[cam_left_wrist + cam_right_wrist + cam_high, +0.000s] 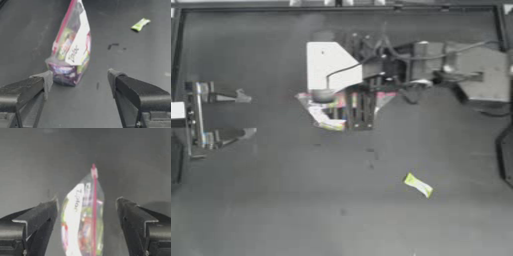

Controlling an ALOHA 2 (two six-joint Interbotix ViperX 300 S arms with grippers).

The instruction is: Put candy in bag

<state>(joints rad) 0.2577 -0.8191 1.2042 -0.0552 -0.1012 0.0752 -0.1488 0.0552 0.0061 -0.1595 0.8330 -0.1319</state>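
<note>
A clear plastic zip pouch with a pink strip along its rim [338, 112] stands upright on the dark desk [271, 210], a little toward the far edge from the middle, with yellow, green, white and pink sweets showing through it. The right tool [346, 111] hangs directly over the pouch; in its wrist view the jaws are spread wide to either side of the pouch's pink rim [94, 203], touching nothing. The left tool [246, 114] waits near the desk's left edge, also released, its jaws facing the pouch [70, 50] from some way off.

The small, flat, wrapped candy with yellow-green ends and a whitish middle [418, 184] lies alone on the desk, well apart from the pouch, toward the near right corner [140, 24].

The step in hand looks like securing the pouch. To do it well, the right tool should pinch one wall just below the pink strip rather than the whole rim, so the mouth can be drawn open for the candy.
</note>
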